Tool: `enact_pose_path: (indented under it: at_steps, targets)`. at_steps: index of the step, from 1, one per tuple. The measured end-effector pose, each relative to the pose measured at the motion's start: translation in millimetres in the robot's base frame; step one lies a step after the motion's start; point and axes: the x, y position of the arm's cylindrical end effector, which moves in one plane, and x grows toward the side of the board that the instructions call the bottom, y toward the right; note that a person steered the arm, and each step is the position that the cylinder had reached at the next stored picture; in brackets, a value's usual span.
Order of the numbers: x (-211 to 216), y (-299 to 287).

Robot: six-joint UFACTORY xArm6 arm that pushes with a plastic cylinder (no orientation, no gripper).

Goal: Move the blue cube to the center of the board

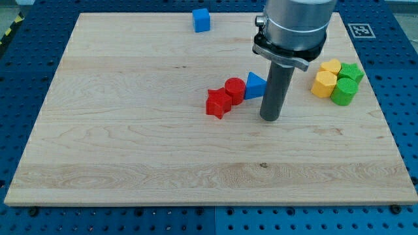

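The blue cube (201,20) sits near the view's top edge of the wooden board (130,130), a little left of the middle. My tip (271,119) rests on the board near the middle, just right of and below a blue triangular block (254,85). The tip is far below and to the right of the blue cube and does not touch it.
A red cylinder (234,89) and a red star-shaped block (219,103) lie in a row with the blue triangle, left of my tip. At the view's right edge stand a yellow heart block (331,66), a yellow block (322,85), a green star block (352,72) and a green cylinder (343,91).
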Motion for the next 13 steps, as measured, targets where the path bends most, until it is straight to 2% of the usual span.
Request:
enact_pose_path:
  at_steps: [1, 2, 3, 4, 5, 6, 7, 11, 13]
  targets:
    - [24, -27]
    - [29, -105]
    - [-23, -168]
    - [-93, -226]
    - [-178, -259]
    - [-268, -259]
    - [-293, -246]
    - [-293, -234]
    - [-292, -167]
